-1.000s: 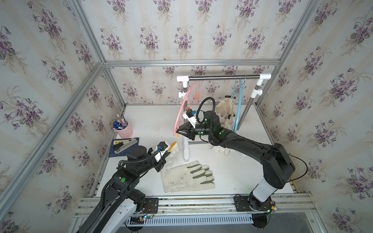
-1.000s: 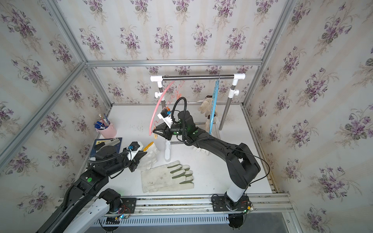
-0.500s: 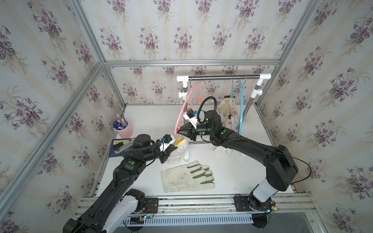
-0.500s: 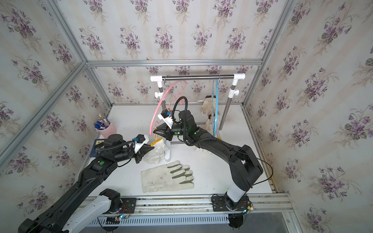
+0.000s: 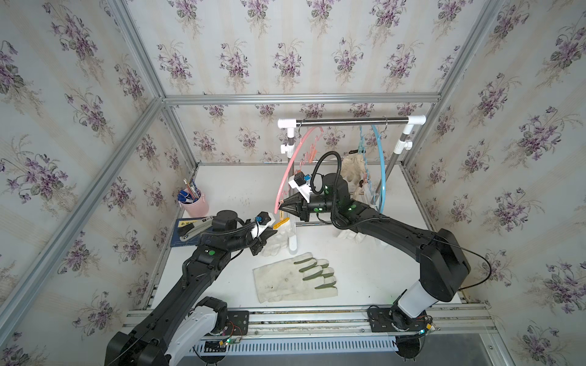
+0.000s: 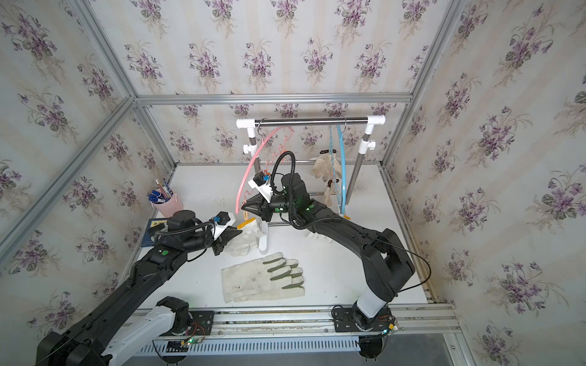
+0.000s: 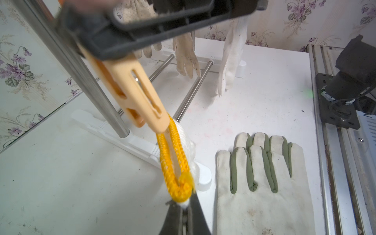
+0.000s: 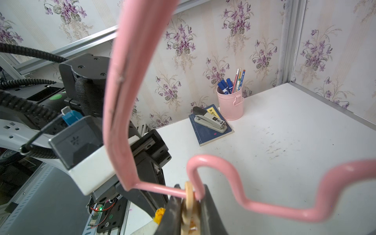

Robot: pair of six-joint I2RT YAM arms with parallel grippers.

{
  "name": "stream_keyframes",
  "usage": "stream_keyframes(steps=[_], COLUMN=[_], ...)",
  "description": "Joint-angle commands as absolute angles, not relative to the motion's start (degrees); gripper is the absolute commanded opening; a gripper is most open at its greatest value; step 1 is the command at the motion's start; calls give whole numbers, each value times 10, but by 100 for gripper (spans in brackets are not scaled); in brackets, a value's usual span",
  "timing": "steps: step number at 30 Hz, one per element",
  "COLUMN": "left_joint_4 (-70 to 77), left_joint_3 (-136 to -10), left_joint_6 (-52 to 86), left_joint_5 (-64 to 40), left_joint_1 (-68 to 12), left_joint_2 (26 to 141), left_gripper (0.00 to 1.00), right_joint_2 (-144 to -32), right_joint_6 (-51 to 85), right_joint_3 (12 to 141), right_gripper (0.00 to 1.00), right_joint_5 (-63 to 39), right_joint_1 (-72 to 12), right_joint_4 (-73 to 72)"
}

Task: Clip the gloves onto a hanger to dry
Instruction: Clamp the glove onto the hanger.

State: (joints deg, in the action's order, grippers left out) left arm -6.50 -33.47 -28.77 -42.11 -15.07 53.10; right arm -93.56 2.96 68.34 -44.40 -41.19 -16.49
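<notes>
Yellow cuff edge (image 7: 176, 162) of the white knitted glove (image 5: 278, 239) sits at the mouth of the peach clip (image 7: 140, 95), centre of the left wrist view, with the left gripper (image 7: 183, 203) clenched on the cuff's lower end. The right gripper (image 8: 190, 203) squeezes that clip on the pink hanger (image 8: 120, 101); a canvas glove (image 5: 295, 279) lies flat at lower centre in both top views

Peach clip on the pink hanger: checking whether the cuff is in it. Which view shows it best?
Left wrist: the peach clip is large and close, its tip at the white glove's yellow cuff. The right wrist view shows only its top end, pinched in the right gripper; in both top views it is a tiny speck.
</notes>
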Motion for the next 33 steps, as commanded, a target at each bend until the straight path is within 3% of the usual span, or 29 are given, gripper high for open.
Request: stream_keyframes(steps=[1,33], left_joint_4=[-15,-11], left_joint_3=[-337,-377], left_joint_6=[-299,-317], left_joint_5=[-437,-441], left_joint_1=[-149,-139], left_joint_2=[543,562], left_gripper=[0,0], right_joint_2=[-932,-925], right_joint_6=[23,4], right_joint_3=[684,673], right_gripper=[14,15], right_joint_5=[-453,-478], right_joint_1=[-411,-411], right_joint_4=[-171,-153])
